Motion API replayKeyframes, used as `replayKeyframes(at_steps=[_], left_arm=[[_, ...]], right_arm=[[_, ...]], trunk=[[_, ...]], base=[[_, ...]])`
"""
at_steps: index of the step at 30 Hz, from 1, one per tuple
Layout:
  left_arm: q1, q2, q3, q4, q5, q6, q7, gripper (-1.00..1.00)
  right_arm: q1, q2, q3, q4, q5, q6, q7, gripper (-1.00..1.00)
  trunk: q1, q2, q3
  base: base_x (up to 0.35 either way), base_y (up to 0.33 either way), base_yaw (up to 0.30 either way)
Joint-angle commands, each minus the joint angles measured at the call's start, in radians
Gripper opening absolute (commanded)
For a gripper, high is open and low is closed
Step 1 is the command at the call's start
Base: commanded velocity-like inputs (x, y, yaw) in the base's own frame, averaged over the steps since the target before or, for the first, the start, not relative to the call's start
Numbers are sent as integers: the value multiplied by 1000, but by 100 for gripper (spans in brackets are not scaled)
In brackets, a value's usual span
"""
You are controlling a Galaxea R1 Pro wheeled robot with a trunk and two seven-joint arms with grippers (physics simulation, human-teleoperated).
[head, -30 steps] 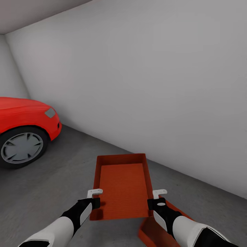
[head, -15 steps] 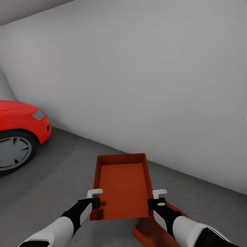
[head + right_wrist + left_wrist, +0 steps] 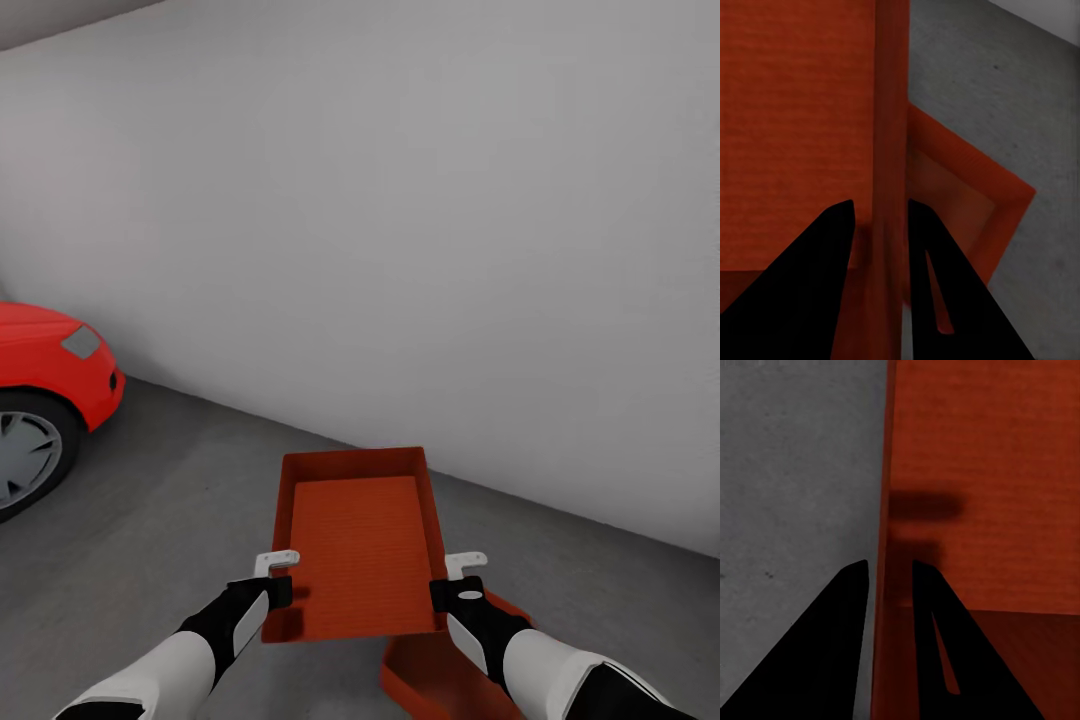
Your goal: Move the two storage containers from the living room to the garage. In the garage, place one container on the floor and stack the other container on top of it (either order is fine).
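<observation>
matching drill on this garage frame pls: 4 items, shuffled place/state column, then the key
Items
1. orange-red open plastic bin held up
2. second orange-red plastic bin
3. shiny red car
4. left claw

Places or states
A. parked at the far left of the head view, by the white wall
B. gripped on both side walls, above the dark grey concrete floor
C. shut on one side wall of the raised bin
D. on the floor, low and to the right, partly under the right claw

Pairs: 1-B, 2-D, 3-A, 4-C
</observation>
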Motion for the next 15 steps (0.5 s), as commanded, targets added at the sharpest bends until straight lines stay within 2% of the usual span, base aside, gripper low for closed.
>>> replayKeyframes(at_steps=[1, 11, 15], left_arm=[[-1, 1, -4, -7, 16, 5, 14, -100], [-1, 1, -4, -8, 16, 5, 14, -100], [-1, 1, -4, -8, 15, 5, 15, -100]], right_arm=[[-1, -2, -25, 21, -23, 3, -14, -100], [-1, -4, -25, 21, -23, 0, -14, -100], [-1, -3, -25, 21, -23, 1, -14, -100]], trunk=[[1, -2, -2], [1, -2, -2], [1, -2, -2]], base=[[172, 195, -36], [226, 229, -7], [153, 139, -145]])
